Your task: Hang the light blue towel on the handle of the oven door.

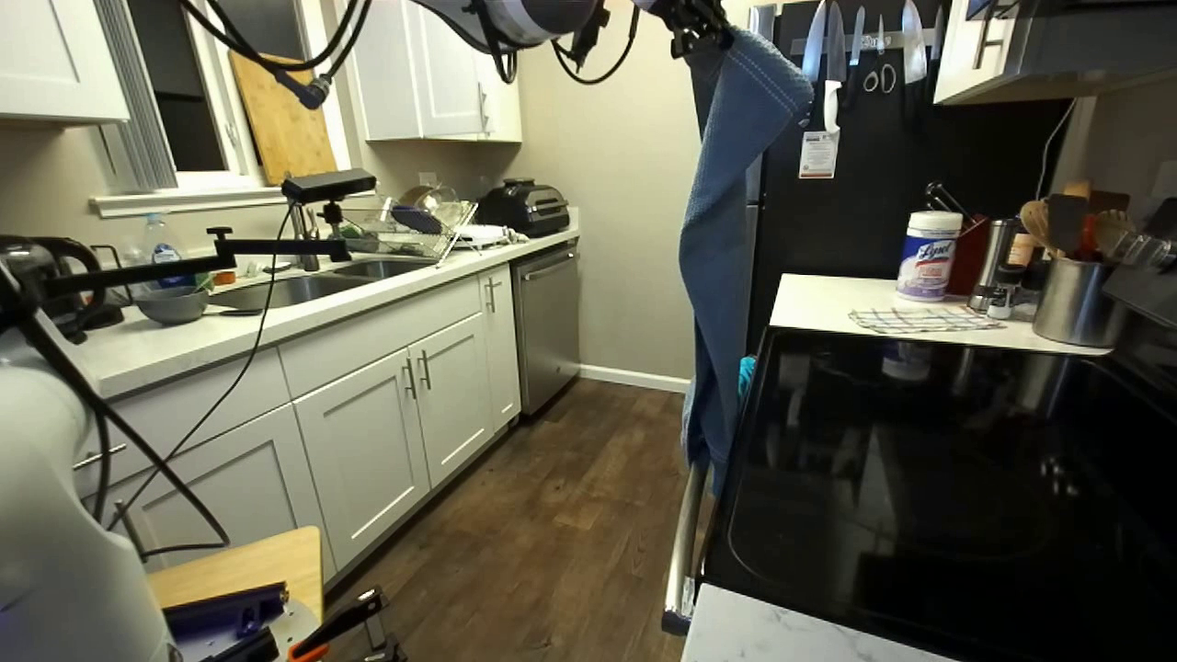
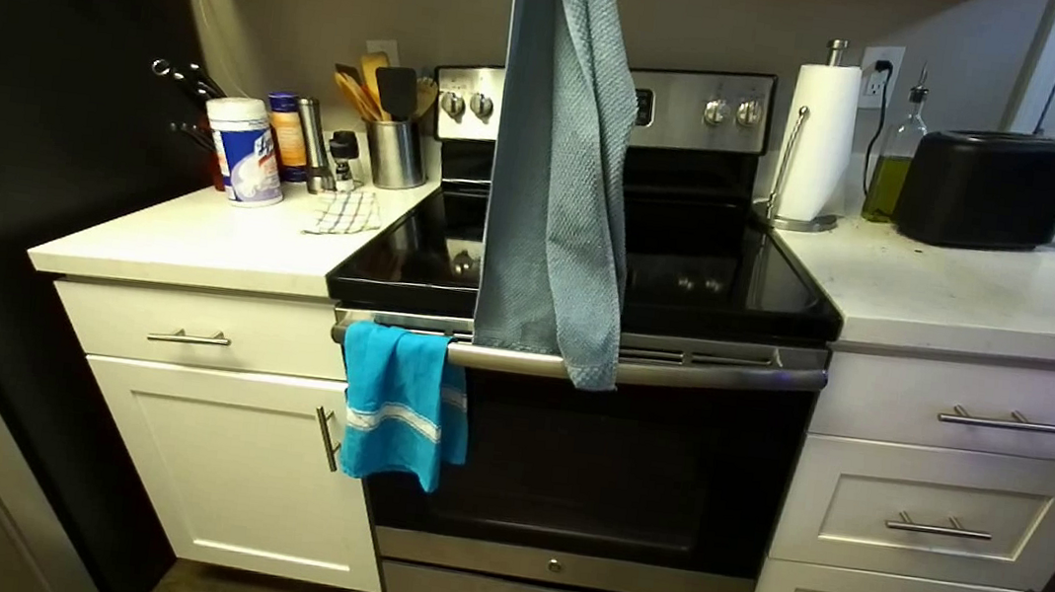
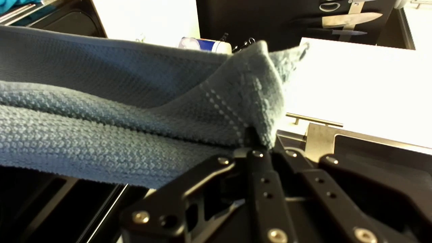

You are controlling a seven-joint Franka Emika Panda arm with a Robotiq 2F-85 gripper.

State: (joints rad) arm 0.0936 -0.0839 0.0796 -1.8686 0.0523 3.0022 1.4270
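Note:
The light blue towel hangs long and folded from my gripper in both exterior views (image 1: 726,211) (image 2: 563,161) and fills the left of the wrist view (image 3: 118,108). My gripper (image 1: 703,37) is high above the oven front, shut on the towel's top corner, as the wrist view shows at the fingertips (image 3: 261,140). The gripper is out of view above the frame in an exterior view. The oven door handle (image 2: 717,378) also shows in an exterior view (image 1: 682,552). One towel fold hangs slightly below and in front of it; the other part ends at its top. Contact cannot be told.
A bright turquoise towel (image 2: 400,411) hangs over the handle's left end. The black stovetop (image 1: 919,478) is behind the handle, with counters on both sides. Wipes (image 1: 927,257), a utensil pot (image 2: 395,154) and paper towels (image 2: 818,145) stand there. Knives hang on the black fridge side (image 1: 864,221).

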